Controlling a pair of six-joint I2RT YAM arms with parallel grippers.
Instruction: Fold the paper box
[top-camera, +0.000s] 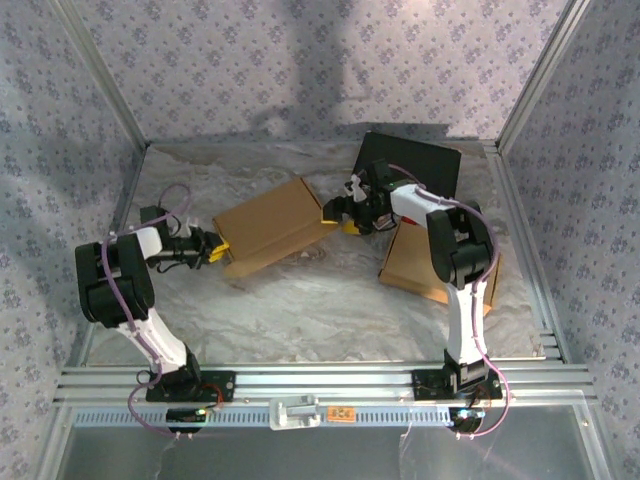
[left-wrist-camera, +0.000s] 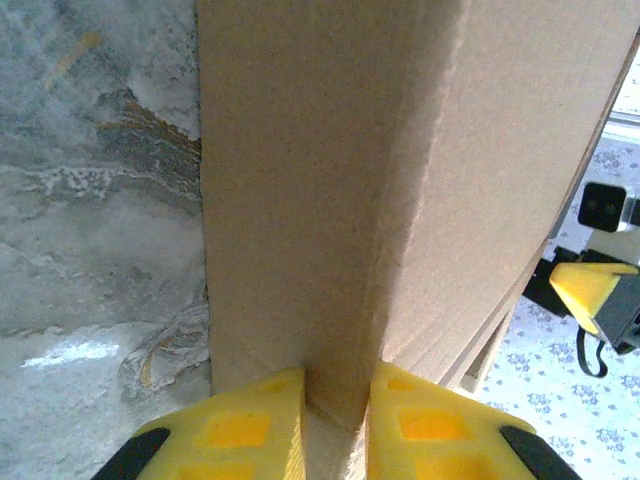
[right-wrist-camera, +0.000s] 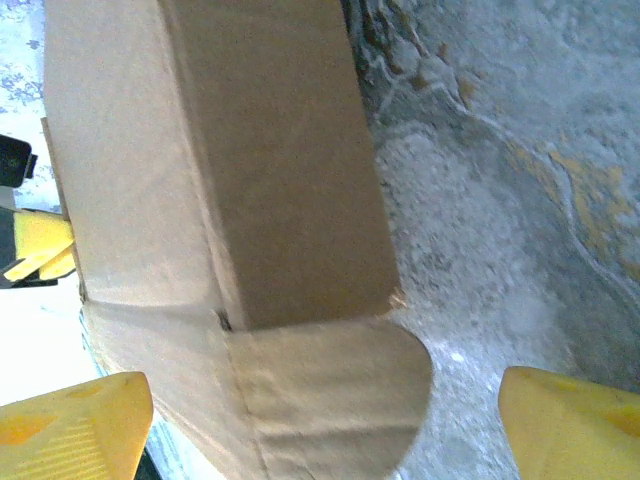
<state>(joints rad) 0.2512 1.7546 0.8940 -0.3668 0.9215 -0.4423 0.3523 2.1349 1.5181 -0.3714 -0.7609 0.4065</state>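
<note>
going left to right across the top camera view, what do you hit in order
left hand clamped on the box edge → paper box → right hand, open at the box's other end → flat cardboard piece under the right arm

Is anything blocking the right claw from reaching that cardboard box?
Nothing visible does. The right gripper is open, its yellow fingers on either side of the rounded flap of the paper box, with nothing else between them. The left gripper pinches the box's opposite end.
</note>
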